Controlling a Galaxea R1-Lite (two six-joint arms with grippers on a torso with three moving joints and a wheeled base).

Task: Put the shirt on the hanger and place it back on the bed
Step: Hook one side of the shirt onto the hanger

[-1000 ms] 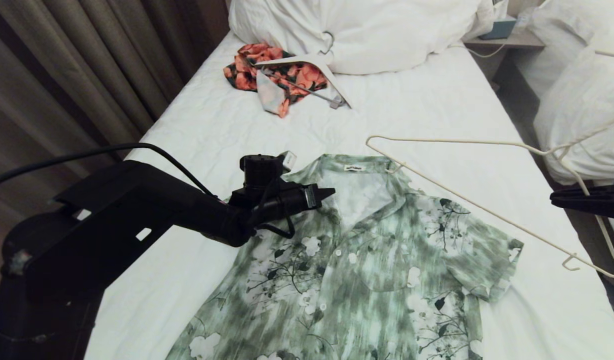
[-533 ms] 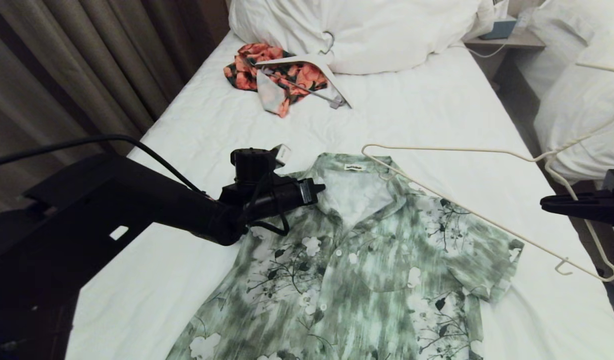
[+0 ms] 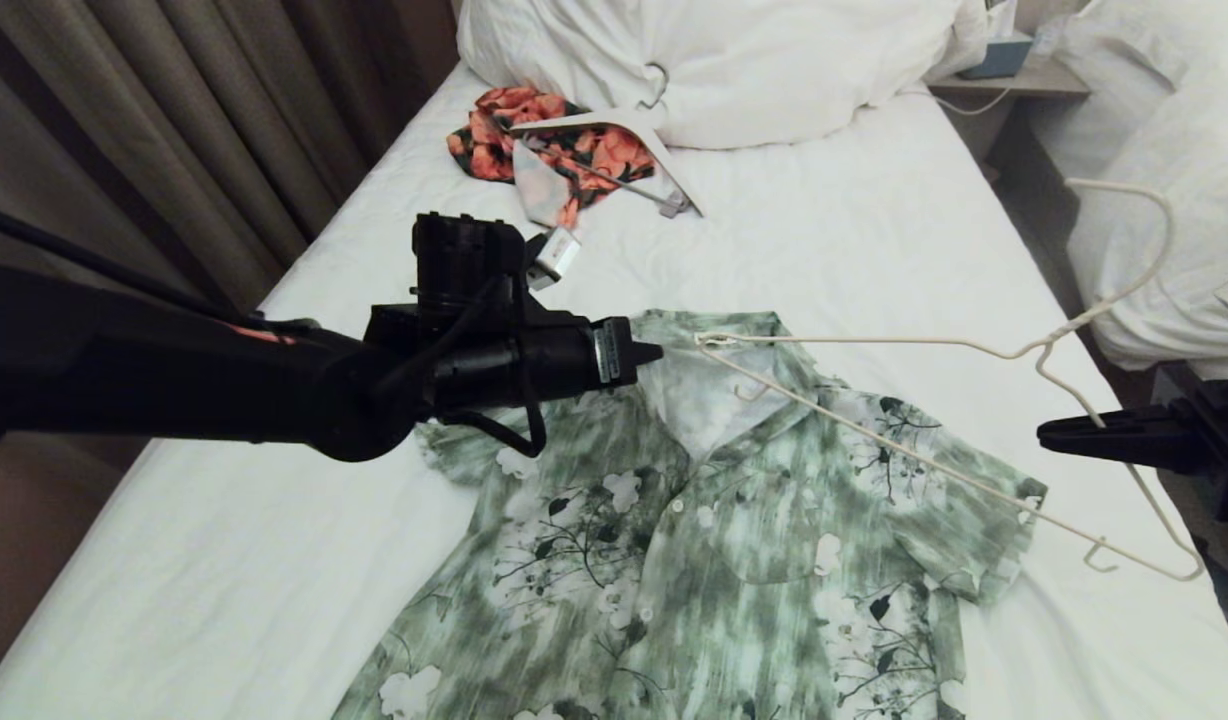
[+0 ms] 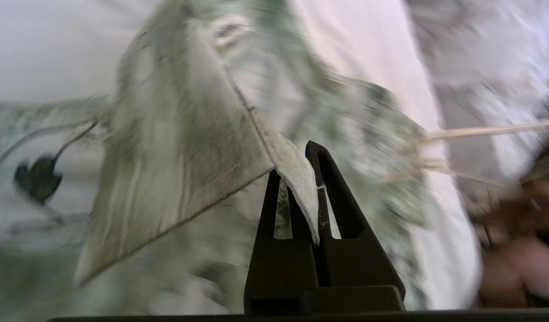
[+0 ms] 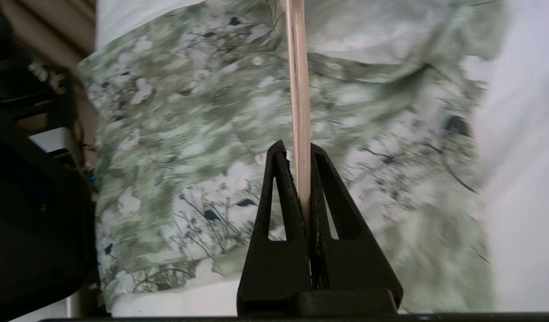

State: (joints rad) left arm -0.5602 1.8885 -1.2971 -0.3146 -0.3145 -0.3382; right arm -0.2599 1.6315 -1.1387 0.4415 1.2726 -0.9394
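The green-and-white flowered shirt lies face up on the bed, collar toward the pillows. My left gripper is shut on the shirt's collar edge and holds that side lifted off the sheet. The thin cream hanger hangs tilted above the shirt, its far tip over the collar. My right gripper at the right edge of the bed is shut on the hanger's wire below the hook.
An orange-and-black floral garment with a wide white hanger lies near the white duvet at the head of the bed. Brown curtains hang left. A second bed and a nightstand stand right.
My left gripper shut on the collar and rose, lifting that side of the shirt. The right gripper lowered the hanger a little, and its tip stays by the collar.
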